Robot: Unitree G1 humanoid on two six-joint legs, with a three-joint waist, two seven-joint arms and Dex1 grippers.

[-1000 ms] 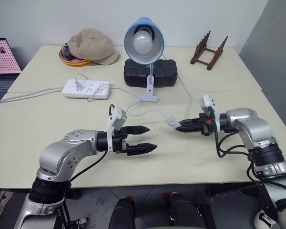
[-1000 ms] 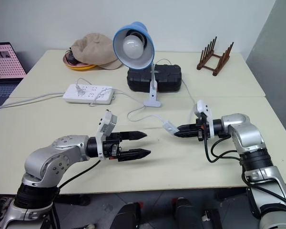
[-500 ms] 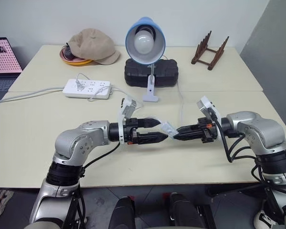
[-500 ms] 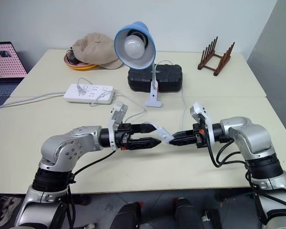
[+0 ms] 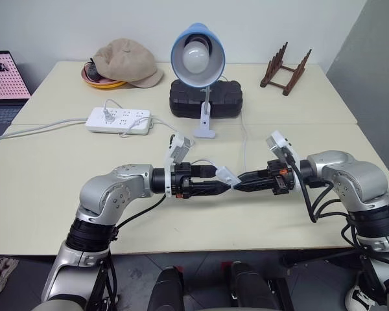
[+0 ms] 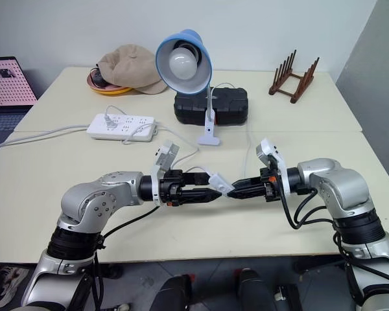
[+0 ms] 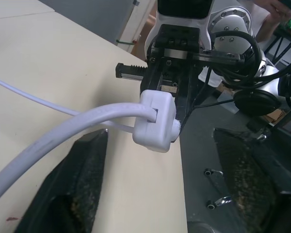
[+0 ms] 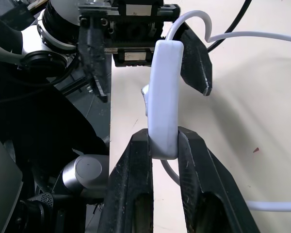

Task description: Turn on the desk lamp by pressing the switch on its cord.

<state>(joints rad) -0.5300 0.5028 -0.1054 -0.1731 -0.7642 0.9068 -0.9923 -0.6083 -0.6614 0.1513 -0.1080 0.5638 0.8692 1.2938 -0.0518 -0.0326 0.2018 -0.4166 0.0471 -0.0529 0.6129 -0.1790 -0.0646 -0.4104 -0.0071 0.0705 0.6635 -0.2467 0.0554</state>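
Note:
The desk lamp point(image 5: 197, 57), with its blue shade and white bulb, stands at the back of the table on a small white base. Its thin white cord point(image 5: 244, 146) runs forward to the switch point(image 8: 164, 111), a small white block held above the table. My right gripper point(image 8: 163, 137) is shut on one end of the switch. My left gripper point(image 7: 160, 141) faces it from the other side, open. Its two fingers point(image 8: 93, 53) straddle the free end of the switch, with a gap on each side.
A white power strip point(image 5: 117, 120) lies at the back left with its cable trailing left. Behind the lamp sits a black case point(image 5: 205, 98). A tan cap point(image 5: 126, 61) rests on a plate, a wooden rack point(image 5: 284, 68) stands at the back right, and a laptop point(image 5: 3, 78) is at the far left.
My left gripper has swung right and come around the switch's free end, and its jaws have narrowed. My right gripper has moved slightly left and up with the switch still in it.

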